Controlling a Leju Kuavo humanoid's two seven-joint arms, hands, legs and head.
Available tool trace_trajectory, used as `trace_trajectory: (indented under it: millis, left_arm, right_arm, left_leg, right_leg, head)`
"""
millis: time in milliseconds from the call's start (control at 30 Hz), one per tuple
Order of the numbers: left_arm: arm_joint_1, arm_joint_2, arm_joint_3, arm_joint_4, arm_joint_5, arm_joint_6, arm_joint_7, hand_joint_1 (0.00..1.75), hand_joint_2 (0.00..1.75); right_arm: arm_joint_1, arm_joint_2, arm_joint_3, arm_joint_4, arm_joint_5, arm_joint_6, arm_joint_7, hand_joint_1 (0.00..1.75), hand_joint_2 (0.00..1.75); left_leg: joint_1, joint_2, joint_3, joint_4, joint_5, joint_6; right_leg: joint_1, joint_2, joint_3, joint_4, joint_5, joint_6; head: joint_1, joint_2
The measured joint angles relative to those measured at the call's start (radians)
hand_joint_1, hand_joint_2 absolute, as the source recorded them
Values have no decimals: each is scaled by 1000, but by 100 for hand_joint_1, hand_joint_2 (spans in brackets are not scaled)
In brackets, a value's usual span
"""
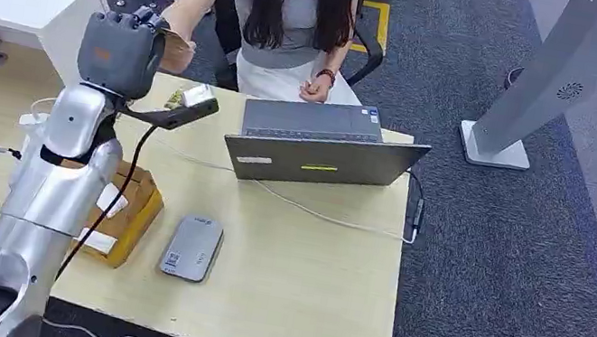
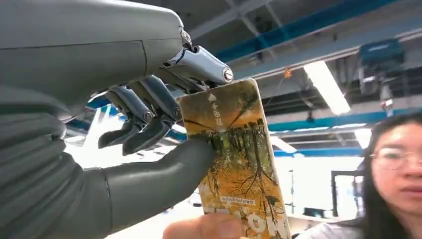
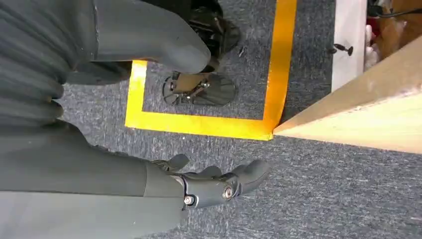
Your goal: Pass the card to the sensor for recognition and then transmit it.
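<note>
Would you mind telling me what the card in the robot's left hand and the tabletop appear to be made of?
The card, pinched by the left hand and touched by a person's finger, looks like glossy printed plastic: it stays flat with rounded corners and a slight sheen, though laminated paper is possible. The table looks like pale wood or wood-look laminate with a smooth matte surface; the right wrist view shows a light, grainy edge.

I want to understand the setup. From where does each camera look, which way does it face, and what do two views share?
Head view: high on the robot, facing forward and down at the table; the left arm rises to the left hand.
Left wrist view: behind the left hand, facing up toward the ceiling; thumb and fingers pinch the card.
Right wrist view: behind the hanging right hand, facing the carpet.
Head and left wrist views share the left hand and the person.
</note>
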Motion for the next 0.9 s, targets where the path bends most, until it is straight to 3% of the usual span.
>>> trace_trajectory:
  millis: [267, 900]
  left_arm:
    - [-29, -15, -23, 94, -8, 62, 33, 0, 175]
    - [13, 2, -24, 102, 39, 80, 18, 0, 175]
  right_arm:
    - [1, 5, 0, 0, 3, -4, 3, 0, 175]
    - [2, 6, 0, 0, 8, -6, 4, 0, 175]
  left_leg:
    - [0, 0, -1, 0, 0, 0]
    - [0, -1, 0, 0, 0, 0]
  right_leg:
    - [0, 0, 0, 0, 0, 0]
    - [0, -1, 1, 0, 0, 1]
  head:
    - [0, 0]
    - [0, 0]
